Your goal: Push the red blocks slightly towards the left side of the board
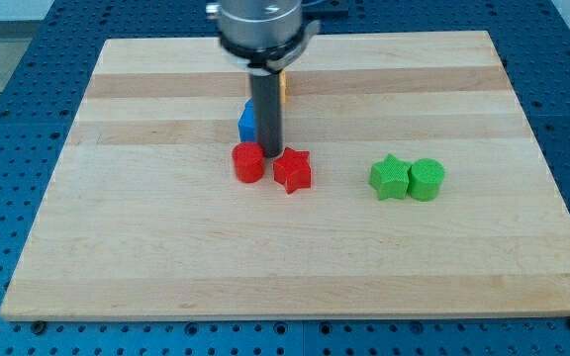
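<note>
A red cylinder [248, 163] and a red star [292, 170] sit side by side near the middle of the wooden board [166, 247]. My tip [270, 153] is at the gap between them, just above it in the view, close to both. The dark rod rises from there and hides part of a blue block [247, 123] behind it.
A green star [389, 178] and a green cylinder [426, 180] touch each other at the view's right. A yellow or orange block [284, 87] peeks out behind the rod near the top. Blue perforated table surrounds the board.
</note>
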`<action>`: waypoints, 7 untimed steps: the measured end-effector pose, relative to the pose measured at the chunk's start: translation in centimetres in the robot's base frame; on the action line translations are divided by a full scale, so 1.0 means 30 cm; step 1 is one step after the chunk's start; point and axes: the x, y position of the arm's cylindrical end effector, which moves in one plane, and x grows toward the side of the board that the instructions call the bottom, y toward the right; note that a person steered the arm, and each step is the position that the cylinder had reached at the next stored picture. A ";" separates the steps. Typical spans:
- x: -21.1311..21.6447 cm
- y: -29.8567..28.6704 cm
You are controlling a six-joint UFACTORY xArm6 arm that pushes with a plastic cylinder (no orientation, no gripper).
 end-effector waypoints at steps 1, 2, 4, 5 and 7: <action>0.014 0.035; -0.022 0.176; -0.035 0.458; 0.068 0.406; 0.136 0.062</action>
